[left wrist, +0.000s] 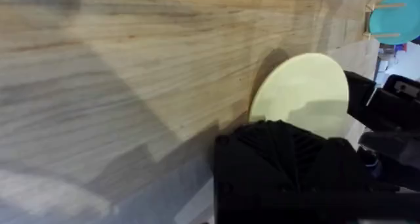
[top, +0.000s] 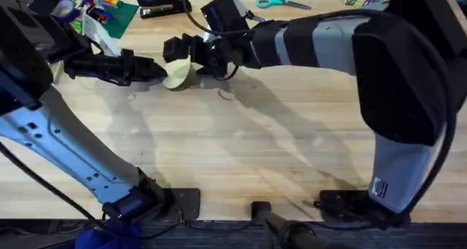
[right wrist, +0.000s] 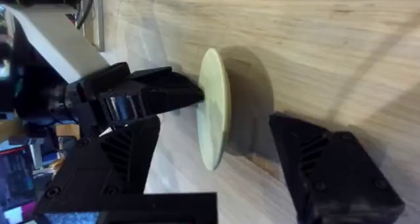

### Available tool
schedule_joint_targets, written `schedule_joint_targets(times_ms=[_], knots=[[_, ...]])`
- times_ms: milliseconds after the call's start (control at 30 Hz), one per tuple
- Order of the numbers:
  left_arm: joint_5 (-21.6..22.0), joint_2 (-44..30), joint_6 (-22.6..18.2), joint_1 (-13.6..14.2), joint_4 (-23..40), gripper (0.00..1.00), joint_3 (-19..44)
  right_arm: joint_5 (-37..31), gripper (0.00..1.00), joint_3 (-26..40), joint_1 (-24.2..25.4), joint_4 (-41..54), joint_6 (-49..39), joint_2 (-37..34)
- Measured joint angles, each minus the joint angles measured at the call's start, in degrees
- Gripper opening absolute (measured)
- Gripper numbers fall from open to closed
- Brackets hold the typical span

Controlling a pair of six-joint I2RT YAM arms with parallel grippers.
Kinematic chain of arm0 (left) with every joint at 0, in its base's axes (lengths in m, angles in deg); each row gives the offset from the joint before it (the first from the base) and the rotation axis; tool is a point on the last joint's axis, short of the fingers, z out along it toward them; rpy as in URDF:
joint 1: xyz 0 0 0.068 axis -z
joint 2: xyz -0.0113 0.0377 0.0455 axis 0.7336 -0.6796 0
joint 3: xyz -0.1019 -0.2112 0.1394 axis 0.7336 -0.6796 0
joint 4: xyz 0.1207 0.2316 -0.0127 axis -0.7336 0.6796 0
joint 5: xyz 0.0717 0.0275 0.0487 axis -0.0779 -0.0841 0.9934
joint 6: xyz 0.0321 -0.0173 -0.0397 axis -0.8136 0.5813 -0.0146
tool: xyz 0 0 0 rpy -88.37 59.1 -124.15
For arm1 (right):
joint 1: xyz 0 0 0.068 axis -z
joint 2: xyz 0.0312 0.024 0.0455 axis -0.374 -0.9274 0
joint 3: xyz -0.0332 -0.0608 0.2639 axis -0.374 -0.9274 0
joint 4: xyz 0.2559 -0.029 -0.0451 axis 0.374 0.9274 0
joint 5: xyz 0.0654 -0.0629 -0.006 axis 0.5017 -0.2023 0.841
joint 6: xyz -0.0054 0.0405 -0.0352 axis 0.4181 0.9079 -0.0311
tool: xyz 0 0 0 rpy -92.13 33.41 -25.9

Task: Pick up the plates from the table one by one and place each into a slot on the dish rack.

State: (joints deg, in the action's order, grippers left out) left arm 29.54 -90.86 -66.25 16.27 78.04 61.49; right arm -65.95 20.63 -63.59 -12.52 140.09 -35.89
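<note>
While the left gripper (right wrist: pixel 190 92) pinches the tilted pale yellow plate (top: pixel 177 74) at table's (top: pixel 241 147) eleven o'clock, the right gripper (right wrist: pixel 216 175) straddles it, jaws open. Released early, it probably topples, missing the handover.

The pale yellow plate (top: pixel 177 74) is round, flat and plain, tipped up on its edge on the light wood-plank table (top: pixel 241 147) near the far left side, its lower rim touching the boards. A light blue plate (left wrist: pixel 398 15) stands upright farther off between thin wooden dowels of the dish rack (left wrist: pixel 387 35)
</note>
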Motion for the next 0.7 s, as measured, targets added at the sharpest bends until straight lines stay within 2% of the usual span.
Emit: schedule_joint_targets(times_ms=[233,333,400,433,500,633,667,700], knots=[[-0.02,0.01,0.00,0.00,0.00,0.041,0.00,0.01,0.994,0.00,0.00,-0.01,0.02,0.00],[-0.03,0.00,0.00,0.00,0.00,0.041,0.00,-0.01,0.963,0.00,0.00,-0.02,0.12,0.00],[-0.01,0.00,0.02,0.00,0.00,0.041,0.00,0.01,0.904,0.00,0.00,-0.02,0.20,0.00],[-0.04,0.00,0.02,0.00,0.00,0.041,0.00,-0.01,0.845,0.00,0.00,0.00,0.18,0.00],[-0.02,0.00,0.02,0.00,0.00,0.041,0.00,0.01,0.660,0.00,0.00,-0.02,0.22,-0.02],[-0.03,0.00,0.13,0.00,0.00,0.041,0.00,0.02,0.438,0.00,0.00,-0.02,0.22,0.00],[-0.02,0.00,0.15,0.00,-0.02,0.041,0.00,0.01,0.357,0.00,0.00,-0.02,0.17,-0.01],[-0.04,0.02,0.15,0.00,0.00,0.041,0.00,-0.03,0.220,0.00,0.00,0.00,0.16,0.00]])
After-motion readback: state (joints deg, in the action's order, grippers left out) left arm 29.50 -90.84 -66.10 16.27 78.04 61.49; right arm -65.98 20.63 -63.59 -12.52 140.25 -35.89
